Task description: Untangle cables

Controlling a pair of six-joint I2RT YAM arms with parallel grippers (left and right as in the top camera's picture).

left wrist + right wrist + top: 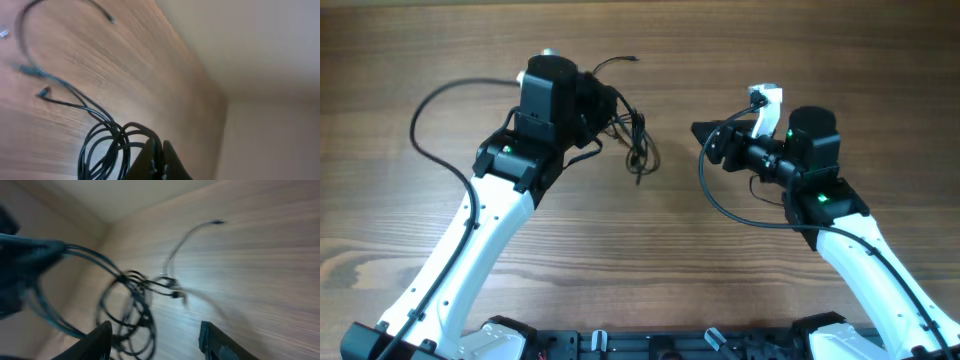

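Thin black cables, tangled in overlapping loops near mid-table, one plug-tipped end straying toward the far side.

L claw pinched tight — R claw gaping, both angled inward.

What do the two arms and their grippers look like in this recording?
The left arm and right arm are alike: white links, black housings at the wrist end, and a green light on each. A thick black wire loops out beside each arm. The left gripper and right gripper have black fingers. A white piece sits by the right wrist.
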